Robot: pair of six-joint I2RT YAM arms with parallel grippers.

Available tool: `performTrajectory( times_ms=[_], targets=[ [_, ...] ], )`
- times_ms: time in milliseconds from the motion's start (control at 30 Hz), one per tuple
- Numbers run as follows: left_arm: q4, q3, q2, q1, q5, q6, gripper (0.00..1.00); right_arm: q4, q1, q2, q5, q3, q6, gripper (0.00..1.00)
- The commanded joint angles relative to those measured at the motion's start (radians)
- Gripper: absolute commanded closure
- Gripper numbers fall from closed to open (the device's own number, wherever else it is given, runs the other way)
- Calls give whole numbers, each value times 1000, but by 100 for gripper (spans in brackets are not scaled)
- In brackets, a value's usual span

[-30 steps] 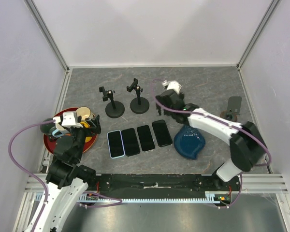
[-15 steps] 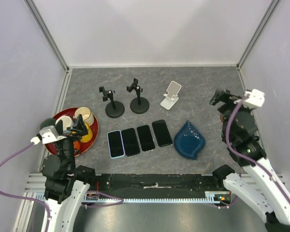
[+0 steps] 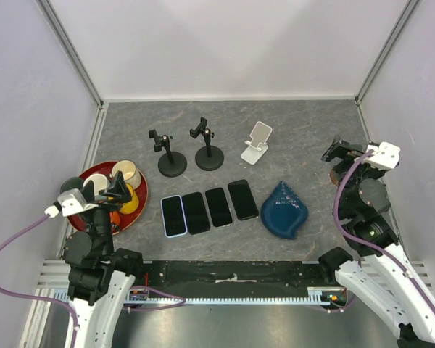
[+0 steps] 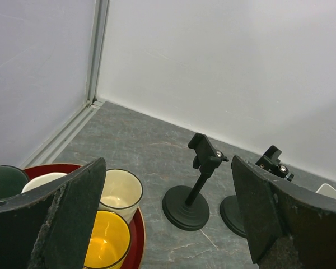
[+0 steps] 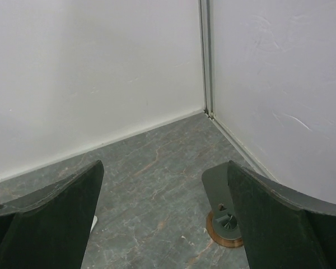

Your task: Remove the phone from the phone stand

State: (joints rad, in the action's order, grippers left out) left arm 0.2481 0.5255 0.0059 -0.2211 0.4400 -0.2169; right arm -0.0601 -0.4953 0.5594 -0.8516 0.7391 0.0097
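Four phones lie flat in a row on the table: (image 3: 173,215), (image 3: 196,212), (image 3: 218,206), (image 3: 243,199). No stand holds a phone. Two black clamp stands (image 3: 172,162) (image 3: 209,154) and a white stand (image 3: 257,143) stand behind the row. A grey stand on a wooden base (image 5: 223,196) is at the far right, partly behind my right gripper (image 3: 338,154). That gripper is open and empty; in its wrist view (image 5: 165,168) it hangs above bare table. My left gripper (image 3: 104,190) is open and empty over the red tray (image 3: 139,206). The left wrist view (image 4: 168,165) faces the black stands (image 4: 200,190).
The red tray (image 4: 135,235) holds a cream cup (image 4: 119,193), a yellow cup (image 4: 103,241) and a dark green one (image 4: 3,180). A blue teardrop dish (image 3: 284,210) lies right of the phones. White walls close the back and both sides.
A second ago my right arm reached out to the white stand; it has drawn back to the right side. My left gripper has moved slightly up and left over the tray.
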Motion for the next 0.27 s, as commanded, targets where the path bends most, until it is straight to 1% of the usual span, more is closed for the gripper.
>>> performTrajectory(
  times_ms=[0, 167, 233],
  targets=[
    [-26, 14, -89, 6, -44, -39, 0, -33, -2, 19, -14, 46, -21, 2],
    [-18, 19, -92, 6, -53, -44, 0, -18, -2, 36, -3, 57, -5, 2],
    [-13, 21, -92, 8, -66, -45, 0, -17, -2, 45, 17, 60, 27, 2]
  ],
)
